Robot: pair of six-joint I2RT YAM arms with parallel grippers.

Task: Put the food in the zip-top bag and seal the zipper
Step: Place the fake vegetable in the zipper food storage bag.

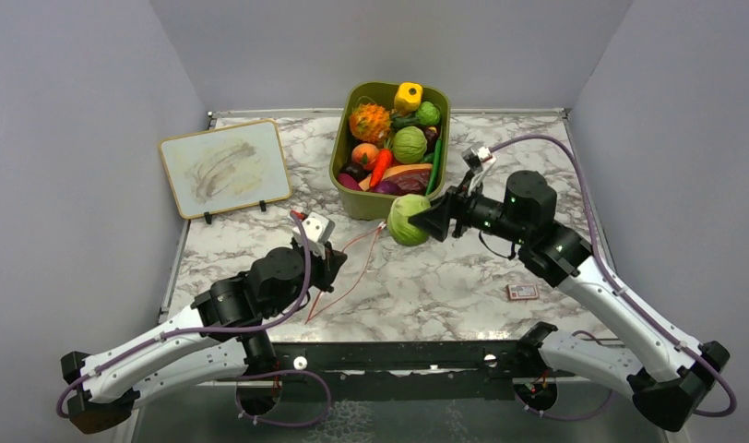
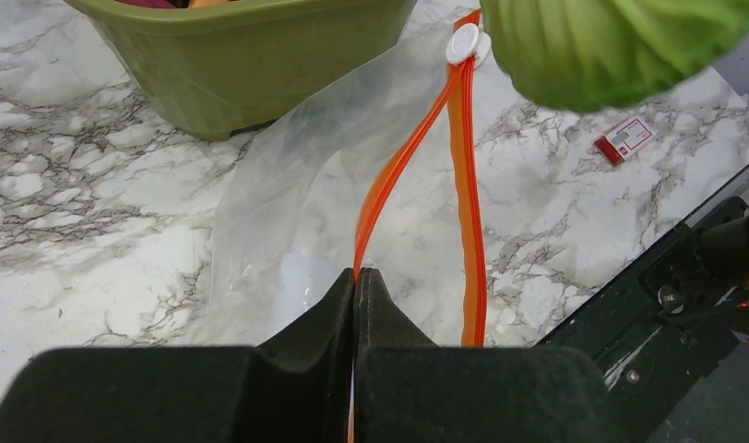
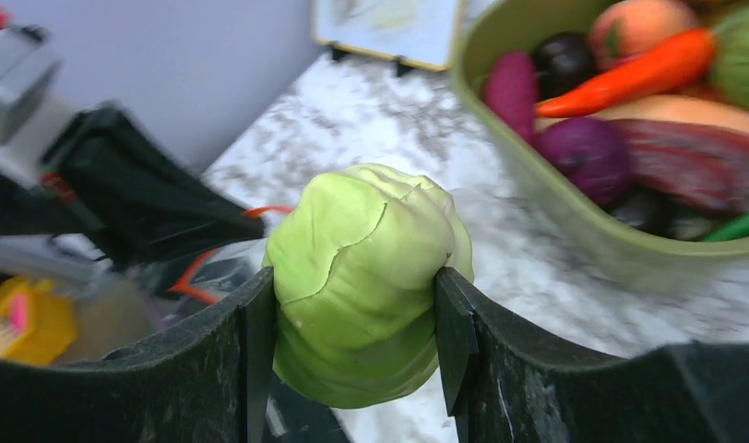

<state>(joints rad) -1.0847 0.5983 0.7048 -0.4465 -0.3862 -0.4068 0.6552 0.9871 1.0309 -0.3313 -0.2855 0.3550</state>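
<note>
My right gripper [image 1: 424, 221] is shut on a light-green cabbage ball [image 1: 406, 220], also in the right wrist view [image 3: 366, 277], held at the far end of the bag's mouth. The clear zip-top bag [image 2: 297, 175] is held up over the marble between the arms. Its orange-red zipper [image 2: 465, 185] gapes open, with a white slider [image 2: 464, 42] at the far end. My left gripper [image 2: 356, 277] is shut on one side of the zipper strip about midway along. A second cabbage ball [image 1: 409, 145], a bumpy orange fruit [image 1: 369, 121] and a peach fruit [image 1: 364, 153] sit in the bin.
The olive-green bin [image 1: 345, 152] of toy produce stands at the back middle, just behind the bag. A small whiteboard [image 1: 225, 166] leans at the back left. A small red-and-white card [image 1: 522, 292] lies on the table near the right arm.
</note>
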